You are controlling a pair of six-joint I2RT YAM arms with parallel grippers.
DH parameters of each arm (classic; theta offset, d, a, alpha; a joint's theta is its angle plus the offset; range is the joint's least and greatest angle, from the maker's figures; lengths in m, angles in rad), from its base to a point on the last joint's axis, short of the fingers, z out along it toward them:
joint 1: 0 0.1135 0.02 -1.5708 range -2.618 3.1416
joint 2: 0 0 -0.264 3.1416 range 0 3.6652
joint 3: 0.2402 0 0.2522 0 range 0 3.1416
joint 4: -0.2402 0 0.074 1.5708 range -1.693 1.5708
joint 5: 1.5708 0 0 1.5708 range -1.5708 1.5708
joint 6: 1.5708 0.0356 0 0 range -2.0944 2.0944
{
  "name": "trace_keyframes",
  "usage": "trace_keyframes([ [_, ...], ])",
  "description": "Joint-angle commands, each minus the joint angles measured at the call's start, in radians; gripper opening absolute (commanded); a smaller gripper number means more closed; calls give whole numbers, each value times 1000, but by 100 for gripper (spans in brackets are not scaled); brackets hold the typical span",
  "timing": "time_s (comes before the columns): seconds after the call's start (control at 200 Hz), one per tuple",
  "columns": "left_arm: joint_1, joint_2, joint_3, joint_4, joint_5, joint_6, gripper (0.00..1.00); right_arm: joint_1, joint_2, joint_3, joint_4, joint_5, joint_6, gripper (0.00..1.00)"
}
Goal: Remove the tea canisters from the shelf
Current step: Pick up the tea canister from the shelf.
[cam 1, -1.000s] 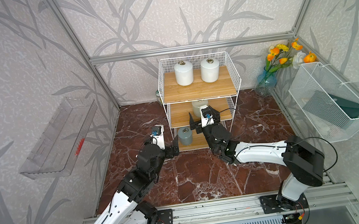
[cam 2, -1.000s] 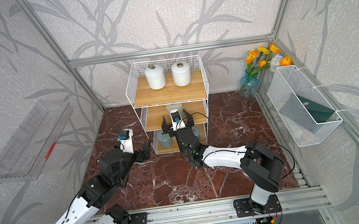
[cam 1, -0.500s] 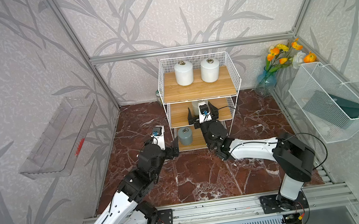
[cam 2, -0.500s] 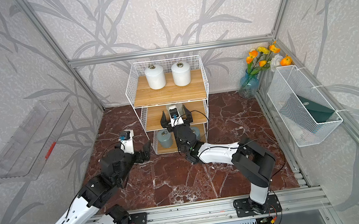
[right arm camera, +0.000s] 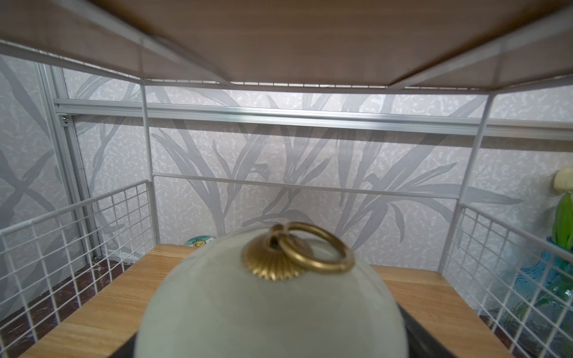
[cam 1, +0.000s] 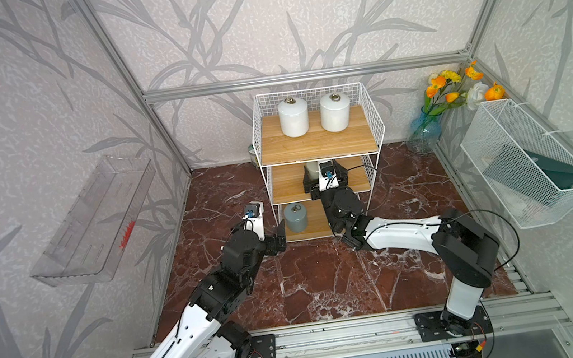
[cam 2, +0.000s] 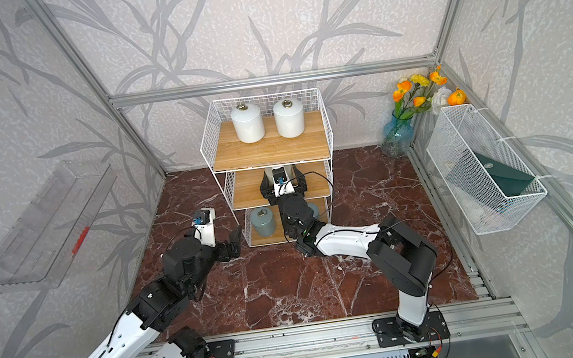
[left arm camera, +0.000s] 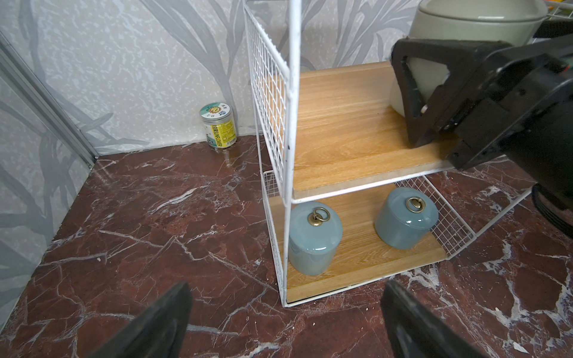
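Where its label is yellow, the jar reads "SUNFLOWER" (sideways).

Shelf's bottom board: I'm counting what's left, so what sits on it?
Two stand there, upright and apart: first blue-grey canister, second blue-grey canister. In a top view the right arm covers the second one.

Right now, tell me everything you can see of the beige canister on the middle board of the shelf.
The beige canister is a squat, glossy cylinder, ceramic by its look. Its domed lid is seated, and a brass ring lies tilted on a ribbed brass knob at the lid's centre. It stands upright on the shelf's middle board. The right arm's fingers flank it on both sides; whether they press it yet cannot be told.
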Motion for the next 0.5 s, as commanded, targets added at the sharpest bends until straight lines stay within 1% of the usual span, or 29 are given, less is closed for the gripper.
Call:
trace_keyframes([
  [0.0, -5, -1, -13, 6, -16, -1, 97, -6, 5, 25, 21, -8, -2, 83],
  [0.14, -4, 3, -13, 4, -16, -3, 97, -6, -12, 7, 24, -24, -7, 78],
  [0.225, -4, 1, -14, 4, -16, -7, 97, -6, -40, -8, 16, -58, -1, 77],
  [0.34, -4, 5, -14, 10, -16, -10, 97, -2, -68, -15, -39, -108, -6, 75],
  [0.365, -5, 5, -12, 10, -16, -10, 97, 0, -104, -19, -43, -116, -12, 75],
  [0.5, -4, 11, -9, 14, -14, -13, 97, 4, -176, -59, -52, -141, -10, 75],
])
